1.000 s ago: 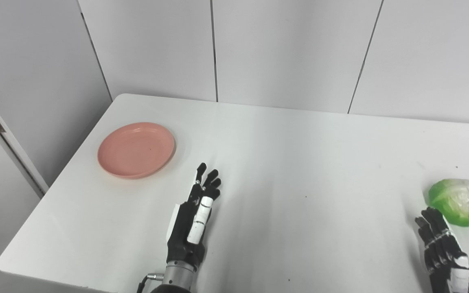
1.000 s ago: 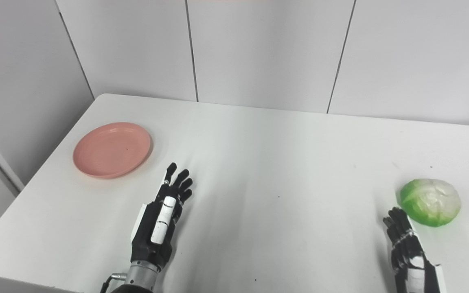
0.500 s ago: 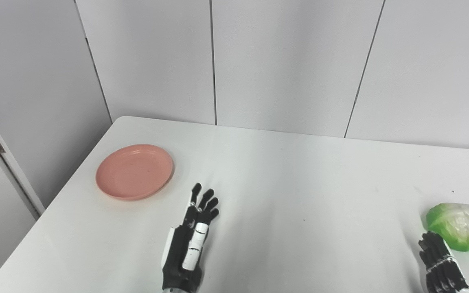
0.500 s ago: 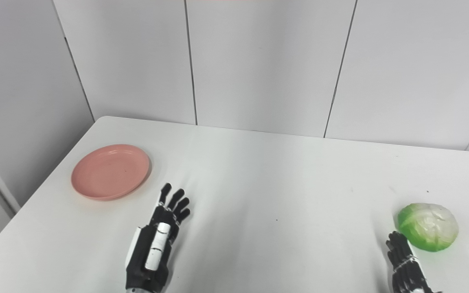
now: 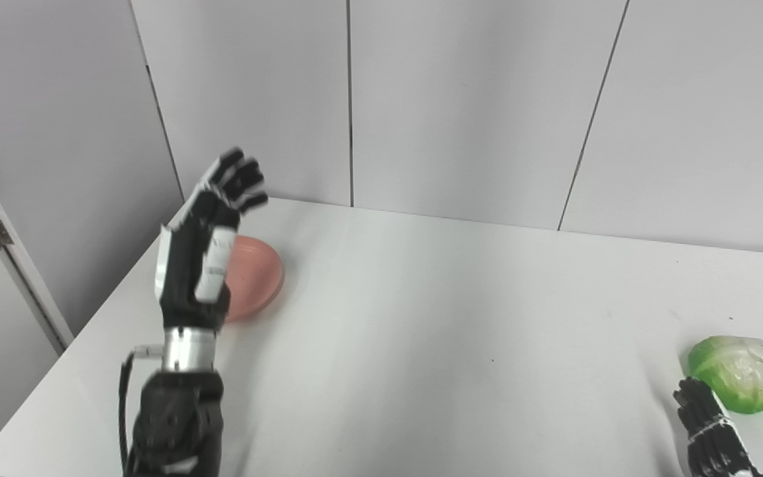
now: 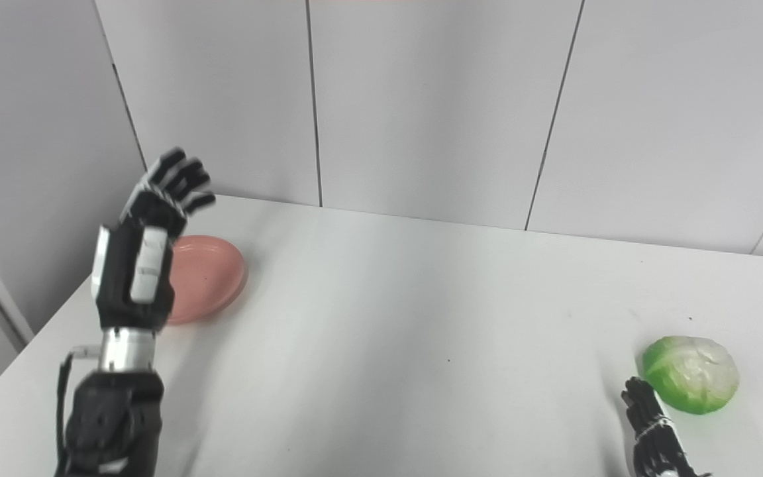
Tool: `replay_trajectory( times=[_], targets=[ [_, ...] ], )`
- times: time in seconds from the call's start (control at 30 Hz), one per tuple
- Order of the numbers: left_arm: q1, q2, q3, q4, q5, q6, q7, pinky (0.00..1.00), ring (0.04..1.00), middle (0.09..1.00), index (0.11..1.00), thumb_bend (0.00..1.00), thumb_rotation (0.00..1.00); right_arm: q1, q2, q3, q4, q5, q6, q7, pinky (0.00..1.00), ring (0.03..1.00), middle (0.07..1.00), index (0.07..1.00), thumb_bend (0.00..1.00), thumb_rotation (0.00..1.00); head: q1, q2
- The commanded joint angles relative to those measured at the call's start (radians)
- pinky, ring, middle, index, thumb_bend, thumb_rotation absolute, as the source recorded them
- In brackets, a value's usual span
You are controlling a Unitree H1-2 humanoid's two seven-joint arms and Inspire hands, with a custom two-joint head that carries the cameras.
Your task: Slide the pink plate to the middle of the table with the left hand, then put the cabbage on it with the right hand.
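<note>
We look down on a white surface [image 5: 421, 318] set against grey wall panels. Our left hand [image 5: 206, 238] is raised above the surface's far left part, its black and white back toward us, held in front of the pink plate [image 5: 259, 278] so that it hides the plate's left half. The fingers [image 5: 239, 175] are spread apart and bent slightly forward, holding nothing. We judge this open, lifted pose suits coming down on the plate to slide it, since the plate is shallow and flat on the surface. The plate sits near the far left corner, well apart from the middle where it belongs, so the slide has not begun.

The cabbage [image 6: 689, 374], round and pale green, rests near the surface's right edge. Our right hand [image 6: 653, 437] lies low at the picture's bottom edge, just beside the cabbage, its dark fingers [image 6: 636, 397] straight, close together and empty. It appears to wait there so the pick-up will be short.
</note>
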Motion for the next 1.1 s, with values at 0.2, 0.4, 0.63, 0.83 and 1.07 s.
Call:
replay_trajectory(
  times=[0.2, 0.4, 0.63, 0.83, 1.07],
  targets=[
    [-0.195, 0.199, 0.095, 0.328, 0.08, -0.065, 0.04, 0.72, 0.801, 0.798, 0.758, 0.88, 0.8, 0.023, 0.0, 0.013, 0.036, 0.008, 0.012, 0.002, 1.0, 0.945, 0.922, 0.876, 0.94, 1.0, 0.004, 0.009],
    [-0.322, 0.316, 0.092, 0.73, 0.157, -0.179, 0.1, 0.7, 0.79, 0.781, 0.746, 0.74, 0.75, 0.027, -0.002, 0.015, 0.028, 0.017, 0.017, 0.002, 1.0, 0.944, 0.925, 0.877, 0.93, 1.0, -0.005, 0.017],
    [-0.431, 0.393, 0.064, 1.119, 0.211, -0.269, 0.217, 0.7, 0.772, 0.773, 0.753, 0.69, 0.67, 0.046, -0.008, 0.018, -0.002, 0.002, 0.025, -0.008, 1.0, 0.94, 0.917, 0.873, 0.95, 1.0, -0.016, 0.034],
    [-0.455, 0.416, 0.076, 1.255, 0.136, -0.265, 0.191, 0.8, 0.817, 0.816, 0.795, 0.67, 0.69, 0.061, -0.014, 0.015, -0.023, 0.005, 0.03, -0.012, 1.0, 0.939, 0.911, 0.868, 0.96, 1.0, -0.019, 0.051],
    [-0.409, 0.402, 0.105, 1.22, 0.001, -0.171, 0.026, 0.73, 0.809, 0.811, 0.788, 0.64, 0.73, 0.072, -0.022, 0.017, -0.046, 0.007, 0.051, -0.013, 1.0, 0.942, 0.917, 0.876, 0.98, 1.0, -0.023, 0.065]
  ],
)
